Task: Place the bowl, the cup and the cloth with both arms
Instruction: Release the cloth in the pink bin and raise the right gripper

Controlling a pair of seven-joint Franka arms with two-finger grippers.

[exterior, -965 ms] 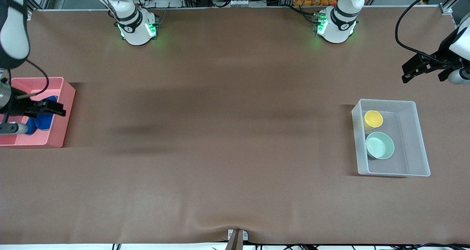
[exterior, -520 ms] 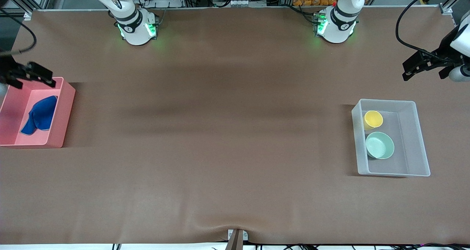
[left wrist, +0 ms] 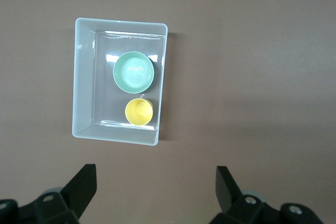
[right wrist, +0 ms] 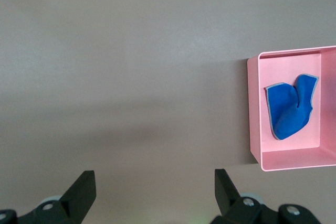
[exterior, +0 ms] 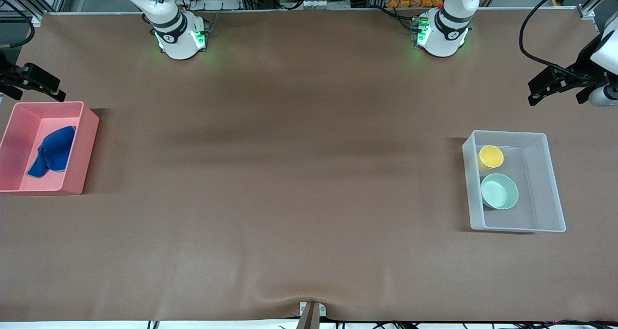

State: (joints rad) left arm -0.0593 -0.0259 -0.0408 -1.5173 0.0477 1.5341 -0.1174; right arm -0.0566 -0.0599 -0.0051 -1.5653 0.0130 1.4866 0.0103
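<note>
all three items sit in bins, so the placing looks done. the cloth (exterior: 50, 151) lies crumpled in the pink bin (exterior: 86, 148) at the right arm's end of the table; the cup (exterior: 491, 156) and bowl (exterior: 499, 191) stand upright and side by side, just about touching, in the clear bin (exterior: 550, 184) at the left arm's end, the bowl nearer the front camera than the cup. likely sorted by type: soft item in one bin, dishes in the other, each bin within its own arm's reach. the right gripper (exterior: 34, 80) hangs in the air at the table edge, just off the pink bin's corner, fingers (right wrist: 81, 192) spread apart, nothing between them. the left gripper (exterior: 548, 85) hangs over bare table at the other end, clear of the clear bin, fingers (left wrist: 84, 184) spread wide too, holding nothing. both wrist views look down on their bins from well above, which reads as a parked, hands-off pose. no brand, label or legible writing on bins, cloth, cup or bowl; the marks on the arm bases (exterior: 181, 36) are too small to read.
</note>
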